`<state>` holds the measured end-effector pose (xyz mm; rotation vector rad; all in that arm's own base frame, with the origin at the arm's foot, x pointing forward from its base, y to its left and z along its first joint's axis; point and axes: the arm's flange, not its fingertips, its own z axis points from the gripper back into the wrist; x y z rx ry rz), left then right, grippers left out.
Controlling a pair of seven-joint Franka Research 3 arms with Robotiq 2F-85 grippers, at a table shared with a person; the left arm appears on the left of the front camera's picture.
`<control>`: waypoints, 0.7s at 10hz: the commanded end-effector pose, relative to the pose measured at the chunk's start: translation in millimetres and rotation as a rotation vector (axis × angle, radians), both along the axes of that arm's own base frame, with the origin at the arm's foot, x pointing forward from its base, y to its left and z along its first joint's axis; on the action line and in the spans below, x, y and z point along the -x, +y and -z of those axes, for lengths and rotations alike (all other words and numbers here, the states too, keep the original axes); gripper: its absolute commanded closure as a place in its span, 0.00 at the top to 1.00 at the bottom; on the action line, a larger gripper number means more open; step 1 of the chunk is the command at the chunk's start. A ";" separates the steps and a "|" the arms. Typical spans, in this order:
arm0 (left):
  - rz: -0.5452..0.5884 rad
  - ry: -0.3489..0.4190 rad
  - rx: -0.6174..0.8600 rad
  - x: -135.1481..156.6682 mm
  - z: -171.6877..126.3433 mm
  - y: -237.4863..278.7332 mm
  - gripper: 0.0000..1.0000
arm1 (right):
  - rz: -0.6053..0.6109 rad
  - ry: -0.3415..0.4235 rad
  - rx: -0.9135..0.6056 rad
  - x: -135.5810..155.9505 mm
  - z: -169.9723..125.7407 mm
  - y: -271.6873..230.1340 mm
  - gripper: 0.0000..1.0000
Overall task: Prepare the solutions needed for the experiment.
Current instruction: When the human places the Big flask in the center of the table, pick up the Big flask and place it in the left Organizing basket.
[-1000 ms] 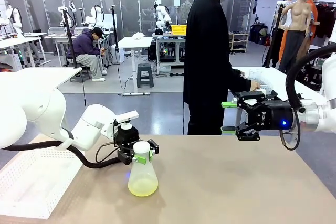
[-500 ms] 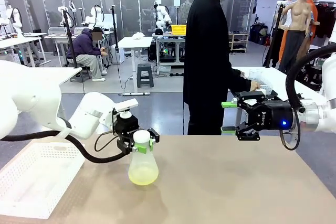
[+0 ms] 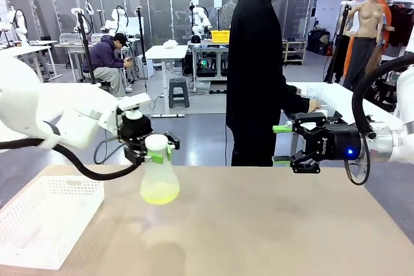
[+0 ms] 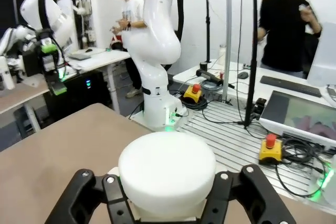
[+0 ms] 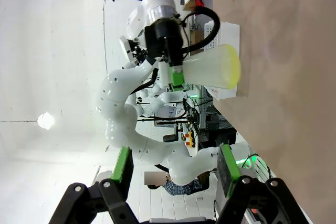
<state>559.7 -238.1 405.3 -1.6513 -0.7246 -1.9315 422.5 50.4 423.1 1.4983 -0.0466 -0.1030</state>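
A translucent conical flask with a white cap hangs in the air above the left half of the table, upright. The solutions show as a shallow yellow-green layer in its bottom. My left gripper is shut on the flask's neck just under the cap. In the left wrist view the cap sits between the black fingers. My right gripper stands open at the right, over the table's far edge, with nothing in it. The right wrist view shows the flask sideways beyond the open green pads.
A white mesh basket lies at the table's front left corner. A person in black stands past the far edge, hand on a side table at the right. The brown tabletop is bare in the middle and right.
My left arm has lifted the flask off the table and carried it up and to the left. The right arm has not moved.
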 end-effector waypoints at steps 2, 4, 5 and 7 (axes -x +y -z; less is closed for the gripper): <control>-0.143 -0.059 0.014 25.3 -22.6 63.5 0.00 | -0.005 -0.005 -0.009 0.4 -0.7 -1.2 0.81; -0.282 -0.091 0.036 25.5 -30.3 128.5 0.00 | -0.005 -0.005 -0.009 0.4 -0.7 -1.2 0.81; -0.340 -0.090 0.052 26.3 -31.7 158.2 0.00 | -0.005 -0.005 -0.009 0.4 -0.7 -1.2 0.81; -0.450 -0.094 0.095 35.0 -31.5 223.5 0.00 | -0.005 -0.005 -0.009 0.4 -0.7 -1.2 0.81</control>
